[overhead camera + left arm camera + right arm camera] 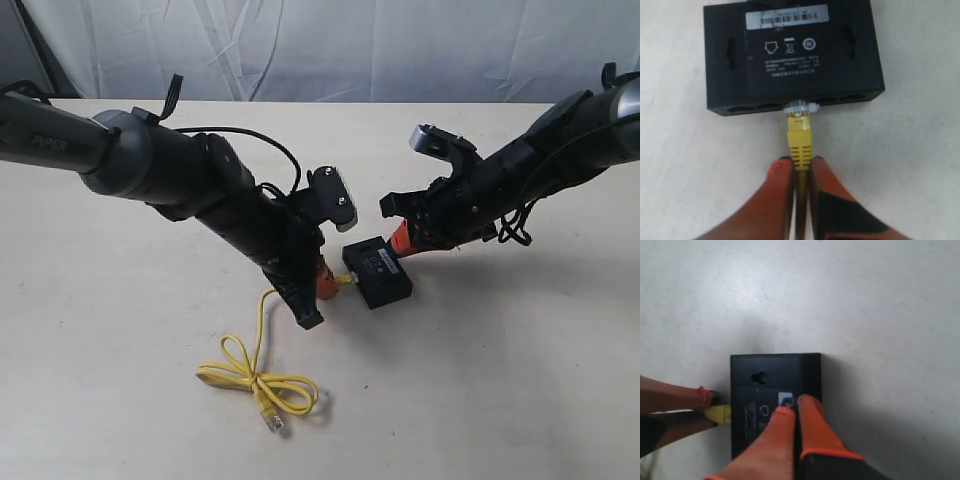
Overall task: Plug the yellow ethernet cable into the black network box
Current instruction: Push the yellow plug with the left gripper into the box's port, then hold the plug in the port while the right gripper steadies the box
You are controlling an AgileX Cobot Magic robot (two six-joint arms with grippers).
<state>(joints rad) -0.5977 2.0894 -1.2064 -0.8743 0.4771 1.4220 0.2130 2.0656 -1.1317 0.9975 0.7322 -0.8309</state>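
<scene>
The black network box [377, 272] lies flat on the table, label side up [788, 50]. The yellow ethernet cable [800, 141] runs straight to the box's side wall, and its clear plug [801, 107] sits in the mouth of a middle port; how deep it goes I cannot tell. My left gripper [800, 161] is shut on the cable just behind the yellow boot. The cable's other end lies in a loose knotted loop [258, 380] nearer the front. My right gripper [796, 404] is shut, holding nothing, with its orange fingertips resting on the box's top [767, 385].
The pale tabletop [520, 380] stretches around the box. A white cloth backdrop [330, 45] hangs behind the table's far edge. Both arms slant in from the sides and meet near the middle.
</scene>
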